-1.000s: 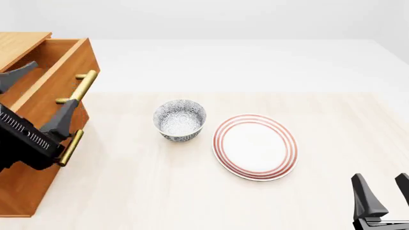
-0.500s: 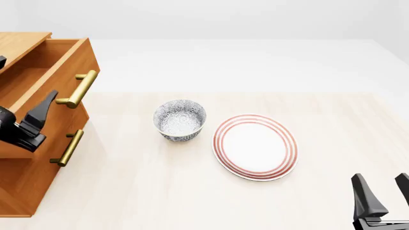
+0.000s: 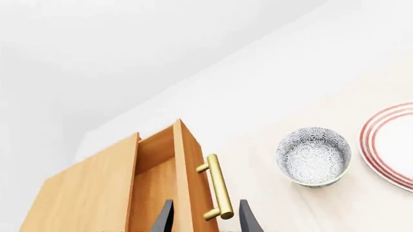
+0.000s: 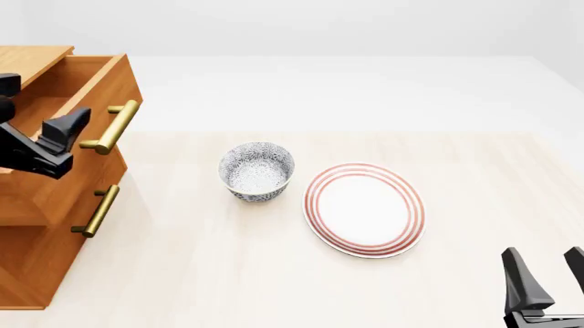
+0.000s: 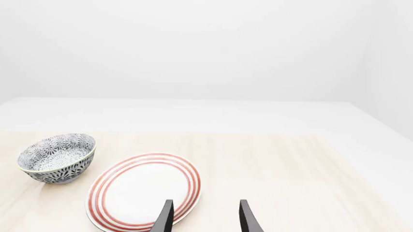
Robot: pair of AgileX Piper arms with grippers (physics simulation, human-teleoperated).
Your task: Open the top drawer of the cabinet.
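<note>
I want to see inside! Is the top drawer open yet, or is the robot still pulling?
Done: the top drawer sticks out from the cabinet, with its inside showing. In hand: nothing; the left gripper is open near the brass handle, not gripping it. The right gripper waits open, far away. Left: probably nothing.

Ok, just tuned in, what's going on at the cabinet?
The top drawer of the cabinet is already pulled out, its inside showing. The left gripper is open, with the drawer's brass handle in view between its fingers but not gripped. The right gripper hangs open near the table's front edge, holding nothing. The patterned bowl and red-ringed plate sit untouched on the table.
</note>
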